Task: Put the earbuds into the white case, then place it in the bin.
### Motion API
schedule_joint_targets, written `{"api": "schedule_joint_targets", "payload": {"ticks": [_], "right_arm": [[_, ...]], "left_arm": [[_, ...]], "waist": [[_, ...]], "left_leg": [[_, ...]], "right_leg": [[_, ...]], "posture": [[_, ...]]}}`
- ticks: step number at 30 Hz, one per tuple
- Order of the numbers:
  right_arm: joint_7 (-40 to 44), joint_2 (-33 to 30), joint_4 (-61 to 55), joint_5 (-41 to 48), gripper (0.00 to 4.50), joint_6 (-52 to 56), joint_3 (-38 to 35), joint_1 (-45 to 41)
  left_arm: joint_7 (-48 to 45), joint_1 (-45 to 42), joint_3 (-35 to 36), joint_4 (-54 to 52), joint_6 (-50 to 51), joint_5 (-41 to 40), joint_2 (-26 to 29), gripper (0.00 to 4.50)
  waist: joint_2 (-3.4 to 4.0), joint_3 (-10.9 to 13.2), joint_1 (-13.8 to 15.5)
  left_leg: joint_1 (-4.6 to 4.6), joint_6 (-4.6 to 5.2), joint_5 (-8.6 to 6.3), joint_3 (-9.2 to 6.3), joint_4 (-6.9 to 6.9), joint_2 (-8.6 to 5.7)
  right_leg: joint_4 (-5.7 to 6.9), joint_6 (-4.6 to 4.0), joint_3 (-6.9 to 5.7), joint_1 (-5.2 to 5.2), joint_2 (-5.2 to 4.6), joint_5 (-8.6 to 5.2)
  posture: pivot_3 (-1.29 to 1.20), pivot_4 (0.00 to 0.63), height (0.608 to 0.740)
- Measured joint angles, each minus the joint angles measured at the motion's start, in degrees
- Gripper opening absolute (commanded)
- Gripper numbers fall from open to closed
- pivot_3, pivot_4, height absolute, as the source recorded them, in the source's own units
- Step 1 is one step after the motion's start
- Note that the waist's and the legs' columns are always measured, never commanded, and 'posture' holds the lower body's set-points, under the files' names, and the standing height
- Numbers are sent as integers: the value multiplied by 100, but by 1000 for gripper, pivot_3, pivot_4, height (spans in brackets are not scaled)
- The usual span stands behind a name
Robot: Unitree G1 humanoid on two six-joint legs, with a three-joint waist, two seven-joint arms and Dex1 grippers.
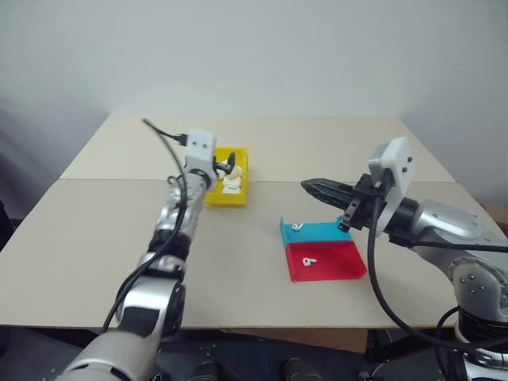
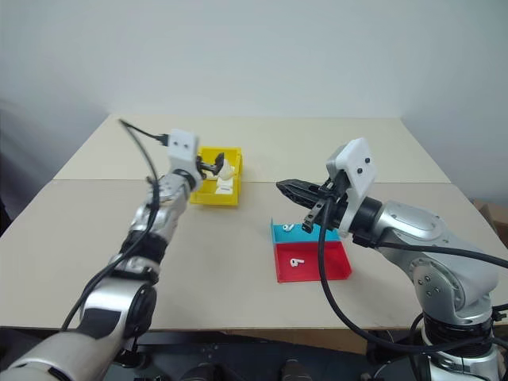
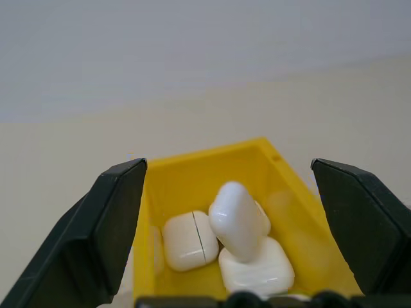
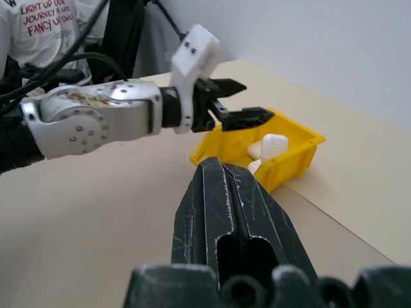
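Left gripper (image 3: 234, 224) hangs wide open and empty over the yellow bin (image 3: 192, 170) just left of centre, white case (image 3: 239, 220) tilted inside on others; looks light, rigid, slick, best pinched across its flat sides; right gripper (image 1: 321, 189) shut, empty.

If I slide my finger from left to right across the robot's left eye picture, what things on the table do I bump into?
Left gripper over the yellow bin → teal and red tray with two earbuds: one on the teal part, one on the red part → right gripper above the tray.
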Motion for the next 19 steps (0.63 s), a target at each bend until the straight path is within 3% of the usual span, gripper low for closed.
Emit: {"api": "schedule_joint_targets", "payload": {"ticks": [5, 8, 13, 19], "right_arm": [[355, 98, 413, -454, 0, -536, 474, 135], [554, 112, 611, -709, 0, -821, 628, 198], [1199, -323, 748, -1069, 0, -1247, 737, 815], [1563, -509, 679, -1001, 0, -1329, 473, 1088]], "left_arm": [[-1103, 1967, 340, -3366, 1401, -1185, 1062, 4464], [-1478, 2689, 619, -4808, 1790, -1744, 1526, 4464], [-2091, 4177, 1120, -6112, 1814, -2389, 1986, 4464], [-2426, 4640, 1849, -6755, 2252, -3569, 2536, 4464]], "waist": [[0, 0, -122], [0, 0, -55], [0, 0, 1], [0, 0, 40]], "left_leg": [[2, -1, 1, 4, 3, 4], [19, -2, 2, 4, 9, 2], [36, -3, 2, 14, 12, 3], [45, -4, 1, 15, 13, 9]], "right_leg": [[6, -1, 2, -1, -1, 1], [10, 19, -5, 12, -5, -14], [3, -6, -3, 28, -13, -42], [4, -8, -1, 27, -8, -42]], "posture": [[0, 150, 740], [0, 150, 740], [0, 150, 740], [0, 150, 740]]}}
